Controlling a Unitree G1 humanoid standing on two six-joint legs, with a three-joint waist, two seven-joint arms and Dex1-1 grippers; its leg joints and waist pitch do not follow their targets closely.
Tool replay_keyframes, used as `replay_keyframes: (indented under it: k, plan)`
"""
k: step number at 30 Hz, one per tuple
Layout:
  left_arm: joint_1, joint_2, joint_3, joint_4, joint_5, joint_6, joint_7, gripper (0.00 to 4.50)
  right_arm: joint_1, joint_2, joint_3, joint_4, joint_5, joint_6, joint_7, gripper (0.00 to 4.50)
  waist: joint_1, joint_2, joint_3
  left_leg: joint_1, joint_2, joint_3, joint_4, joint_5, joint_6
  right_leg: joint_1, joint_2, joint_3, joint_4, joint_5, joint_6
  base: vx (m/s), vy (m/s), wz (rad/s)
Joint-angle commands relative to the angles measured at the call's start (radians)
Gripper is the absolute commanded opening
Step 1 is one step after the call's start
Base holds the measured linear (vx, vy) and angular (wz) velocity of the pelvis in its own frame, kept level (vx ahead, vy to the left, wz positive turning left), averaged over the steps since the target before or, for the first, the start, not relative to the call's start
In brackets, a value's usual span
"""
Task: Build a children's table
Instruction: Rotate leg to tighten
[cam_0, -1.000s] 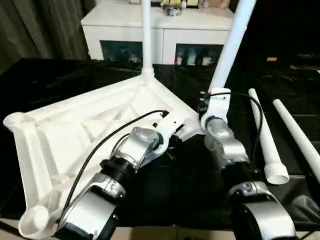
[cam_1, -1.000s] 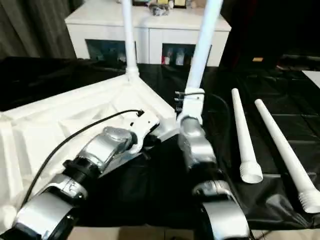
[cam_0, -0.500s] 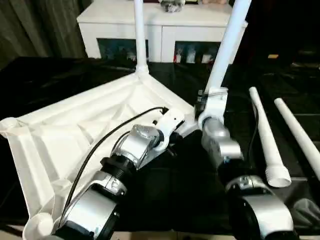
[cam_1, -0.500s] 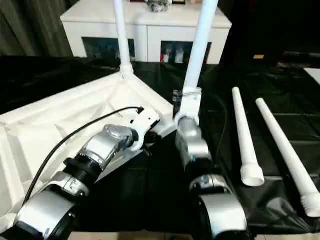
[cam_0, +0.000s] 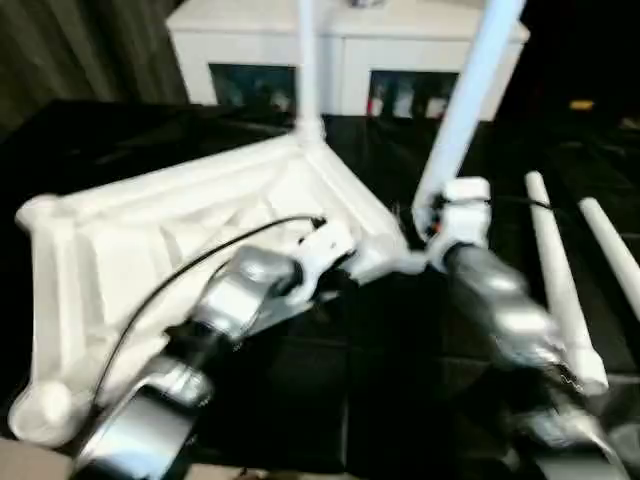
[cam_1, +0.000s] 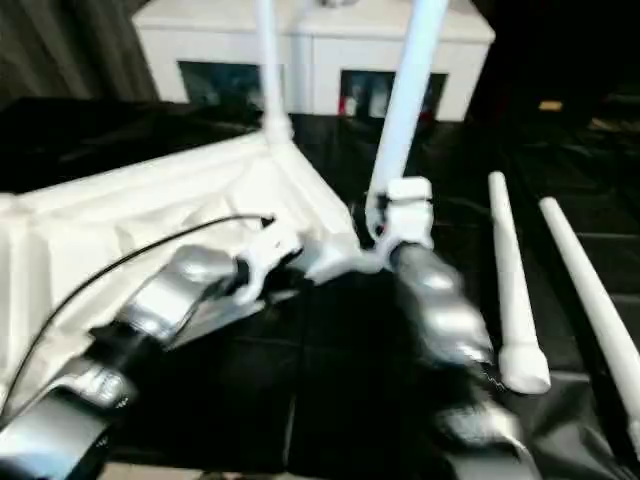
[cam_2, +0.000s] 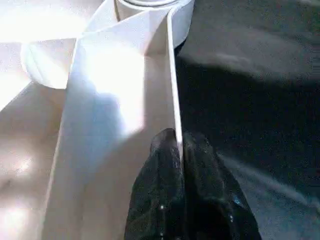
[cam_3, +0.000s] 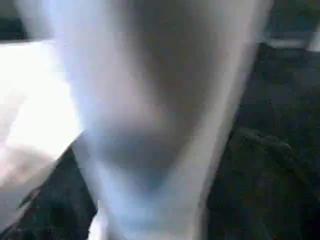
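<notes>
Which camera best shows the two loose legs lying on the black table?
The right eye view: both loose legs lie nearly whole there. The left eye view cuts the outer one off at its edge. The wrist views give no clear sight of them.

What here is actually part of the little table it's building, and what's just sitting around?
Part of the job:
- white tabletop, upside down, ribs showing
- two legs standing in its corners: far one, near one
- two loose legs lying on the right, waiting

Just around:
- black-covered work table
- white cabinet behind
- curtain at the back left
</notes>
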Motion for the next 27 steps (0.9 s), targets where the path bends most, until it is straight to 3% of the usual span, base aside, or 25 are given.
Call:
replay_keyframes:
  k: [1,5,8,13,18,27]
  plan:
    - [0.031,0.025,-0.012,-0.066,-0.072,-0.081,-0.112,0.00,0.077,-0.095,0.018,-0.102,0.098,0.040,0.234,4.42,0.003,-0.012,-0.061,0.021,0.061,-0.021,-0.072,-0.182,0.106,0.065,-0.059,0.047,-0.056,-0.195,-0.234,0.000,0.000,0.00]
    - [0.043,0.049,-0.022,-0.084,-0.069,-0.093,-0.145,0.00,0.128,-0.186,0.033,-0.112,0.076,-0.009,0.363,4.47,-0.001,-0.012,-0.058,0.022,0.059,-0.024,-0.075,-0.241,0.056,0.060,-0.058,0.046,-0.068,-0.305,-0.207,0.000,0.000,0.00]
    - [0.056,0.066,-0.021,-0.113,-0.083,-0.103,-0.187,0.00,0.152,-0.268,0.053,-0.092,0.045,-0.037,0.452,4.47,-0.002,-0.012,-0.055,0.025,0.059,-0.025,-0.076,-0.259,0.042,0.054,-0.058,0.047,-0.075,-0.362,-0.190,0.000,0.000,0.00]
    - [0.070,0.080,-0.021,-0.140,-0.090,-0.113,-0.223,0.00,0.136,-0.296,0.056,-0.053,0.044,-0.059,0.479,4.47,-0.005,-0.015,-0.055,0.024,0.058,-0.027,-0.077,-0.262,0.044,0.055,-0.058,0.046,-0.076,-0.381,-0.186,0.000,0.000,0.00]
    - [0.072,0.078,-0.016,-0.133,-0.086,-0.116,-0.218,0.00,0.109,-0.290,0.076,0.009,0.011,-0.111,0.502,4.47,-0.005,-0.020,-0.060,0.018,0.056,-0.026,-0.071,-0.204,0.061,0.061,-0.059,0.045,-0.065,-0.311,-0.206,0.000,0.000,0.00]
    - [0.065,0.072,-0.012,-0.121,-0.080,-0.117,-0.215,0.00,0.091,-0.270,0.100,0.073,-0.006,-0.154,0.536,3.75,-0.002,-0.019,-0.063,0.019,0.056,-0.025,-0.065,-0.175,0.083,0.062,-0.058,0.043,-0.062,-0.291,-0.217,0.000,0.000,0.00]
